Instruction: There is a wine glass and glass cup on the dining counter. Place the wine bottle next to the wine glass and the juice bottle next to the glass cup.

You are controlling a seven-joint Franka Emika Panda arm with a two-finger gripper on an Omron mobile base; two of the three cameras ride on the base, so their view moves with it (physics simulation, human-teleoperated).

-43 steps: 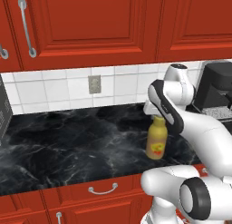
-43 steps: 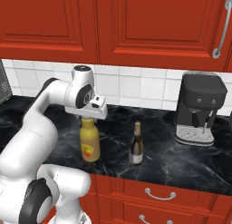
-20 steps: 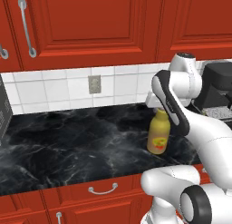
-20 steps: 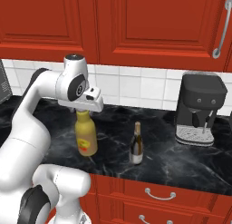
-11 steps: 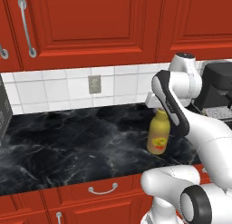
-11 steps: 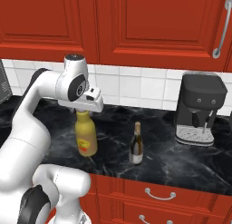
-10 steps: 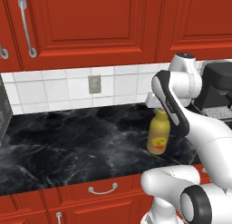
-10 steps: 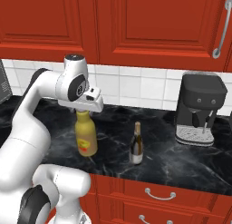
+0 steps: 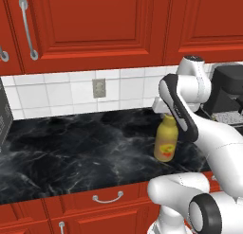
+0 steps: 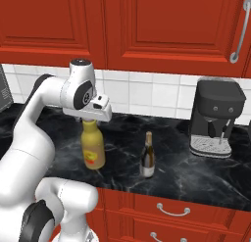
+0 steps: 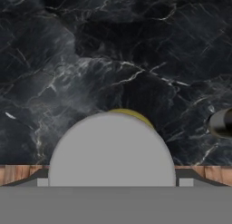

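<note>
My fingers [image 10: 88,121] sit down over the juice bottle [image 10: 92,147] cap; they're pinching it. Bottle hangs slightly tilted just above the black marble surface [image 9: 71,152], left of the wine bottle [image 10: 147,155]. Probably rigid, smooth, fairly heavy, so I'd take the narrow neck. My wrist points straight down, elbow bent high.

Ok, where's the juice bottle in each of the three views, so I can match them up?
Left base view: juice bottle hangs right of centre just above the black counter, partly behind the arm.
Right base view: left of centre, directly beneath the gripper, left of the wine bottle.
Hand view: just a yellow sliver at lower centre.
Shared landmark: the white-veined black counter.
</note>
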